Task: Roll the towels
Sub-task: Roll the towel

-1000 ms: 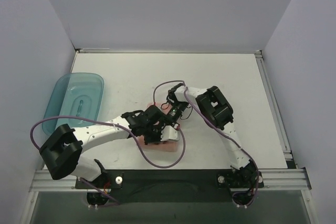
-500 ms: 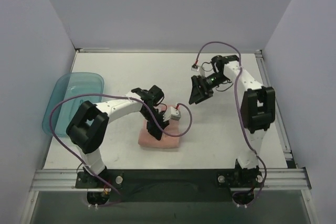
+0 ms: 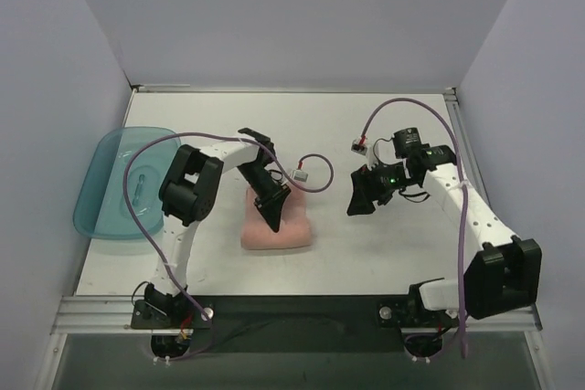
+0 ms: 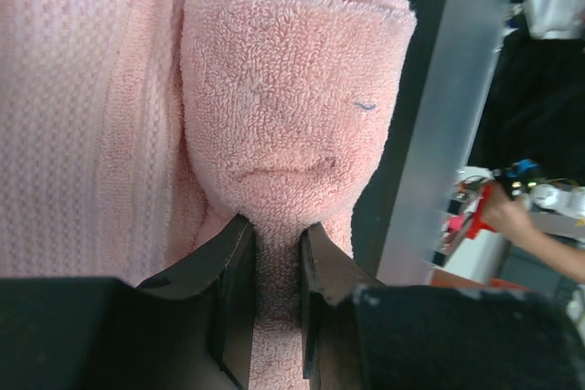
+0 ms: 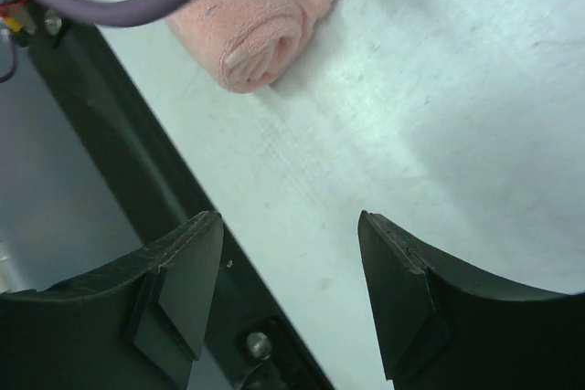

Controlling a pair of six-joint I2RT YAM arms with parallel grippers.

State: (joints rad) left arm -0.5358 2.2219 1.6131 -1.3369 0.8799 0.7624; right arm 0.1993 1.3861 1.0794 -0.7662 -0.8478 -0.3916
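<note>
Reaching down, the left claw (image 4: 274,230) pinches the rolled towel (image 4: 283,107) — the right claw (image 5: 291,226) hangs wide open beside it.

The towel (image 4: 283,116) is fuzzy terry cloth; the tray (image 3: 96,198) looks like glossy translucent plastic.

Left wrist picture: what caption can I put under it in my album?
The left pincer pinches a fold of the rolled-up pink towel.

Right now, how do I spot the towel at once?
On the white table, look near the middle. The salmon-pink terry towel lies there, partly rolled, pinched in the left pincer. It is fuzzy; the teal tray is smooth plastic.
</note>
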